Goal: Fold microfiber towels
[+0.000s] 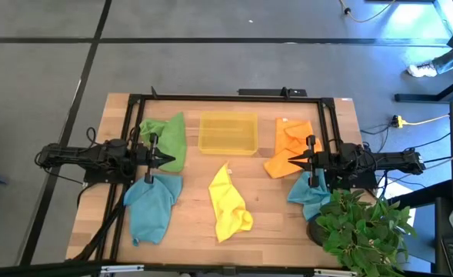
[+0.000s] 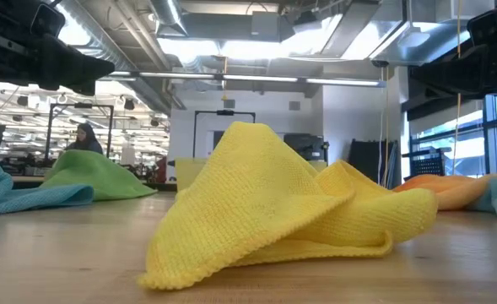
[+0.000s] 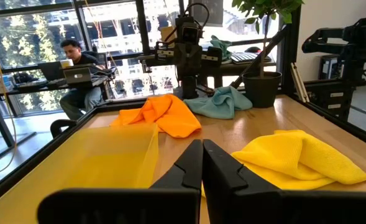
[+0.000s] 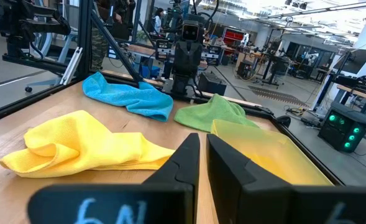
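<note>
From the high view, you have the yellow towel (image 1: 229,204) crumpled near the table's centre, toward six o'clock. The green towel (image 1: 167,137) lies at ten o'clock from it, one teal towel (image 1: 151,209) at nine o'clock, the orange towel (image 1: 290,145) at two o'clock and the second teal towel (image 1: 311,196) at three o'clock, just beside a potted plant (image 1: 361,223). The yellow tray (image 1: 228,132) sits at twelve o'clock between the green and orange cloths. Your left gripper (image 1: 177,160) hangs over the edge of the green towel, fingers pressed together and holding nothing. Your right gripper (image 1: 290,160) hangs over the orange towel, fingers almost together, also empty.

In the low view, the yellow towel (image 2: 273,203) fills the middle in a loose heap on the wooden table (image 2: 62,253). The green towel (image 2: 96,179) and a teal towel (image 2: 12,190) lie at nine o'clock, the orange towel (image 2: 451,187) at three o'clock.

In the left wrist view, your left gripper (image 3: 202,163) shows both fingers touching, with the tray (image 3: 89,165), the orange towel (image 3: 161,115), a teal towel (image 3: 223,102) and the yellow towel (image 3: 301,158) ahead.

In the right wrist view, your right gripper (image 4: 202,157) shows a thin slit between its fingers and nothing in it; the yellow towel (image 4: 83,148), a teal towel (image 4: 127,94), the green towel (image 4: 210,112) and the tray (image 4: 263,155) lie beyond.
</note>
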### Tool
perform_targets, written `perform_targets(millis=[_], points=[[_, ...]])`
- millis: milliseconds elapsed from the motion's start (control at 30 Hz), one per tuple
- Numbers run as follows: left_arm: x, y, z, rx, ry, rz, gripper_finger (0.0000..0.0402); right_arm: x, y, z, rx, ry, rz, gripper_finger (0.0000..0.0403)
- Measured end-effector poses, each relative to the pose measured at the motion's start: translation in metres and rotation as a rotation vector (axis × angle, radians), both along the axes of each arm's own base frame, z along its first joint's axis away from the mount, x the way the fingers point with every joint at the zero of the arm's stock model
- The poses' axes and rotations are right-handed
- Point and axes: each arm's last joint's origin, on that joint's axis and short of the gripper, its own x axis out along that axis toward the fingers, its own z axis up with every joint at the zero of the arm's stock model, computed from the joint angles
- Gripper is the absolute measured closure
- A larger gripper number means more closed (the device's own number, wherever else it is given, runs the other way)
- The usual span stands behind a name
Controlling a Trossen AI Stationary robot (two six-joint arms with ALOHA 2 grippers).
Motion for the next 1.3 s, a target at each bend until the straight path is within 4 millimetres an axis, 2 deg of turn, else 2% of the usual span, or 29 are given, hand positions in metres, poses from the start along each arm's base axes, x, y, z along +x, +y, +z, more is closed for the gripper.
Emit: perform_targets(millis=[267, 633, 900, 967, 1133, 1200, 1300], points=[[0.000, 0.000, 0.000, 0.000, 0.000, 0.000, 0.0401, 0.000, 0.000, 0.001, 0.001, -0.009, 0.000, 0.0370], [0.000, 0.000, 0.000, 0.000, 0.000, 0.000, 0.0401, -0.004, 0.000, 0.027, 0.073, -0.279, 0.009, 0.0370], [0.000, 0.000, 0.000, 0.000, 0.000, 0.000, 0.0401, -0.005, 0.000, 0.028, 0.071, -0.293, 0.004, 0.0370], [0.000, 0.000, 0.000, 0.000, 0.000, 0.000, 0.0401, -0.005, -0.002, 0.028, 0.073, -0.293, -0.040, 0.0370], [0.000, 0.000, 0.000, 0.000, 0.000, 0.000, 0.0401, -0.006, -0.009, 0.028, 0.055, -0.287, -0.287, 0.0370], [0.000, 0.000, 0.000, 0.000, 0.000, 0.000, 0.0401, -0.006, -0.009, 0.027, 0.071, -0.287, -0.308, 0.0370], [0.000, 0.000, 0.000, 0.000, 0.000, 0.000, 0.0401, -0.005, -0.007, 0.026, 0.056, -0.268, -0.249, 0.0370]])
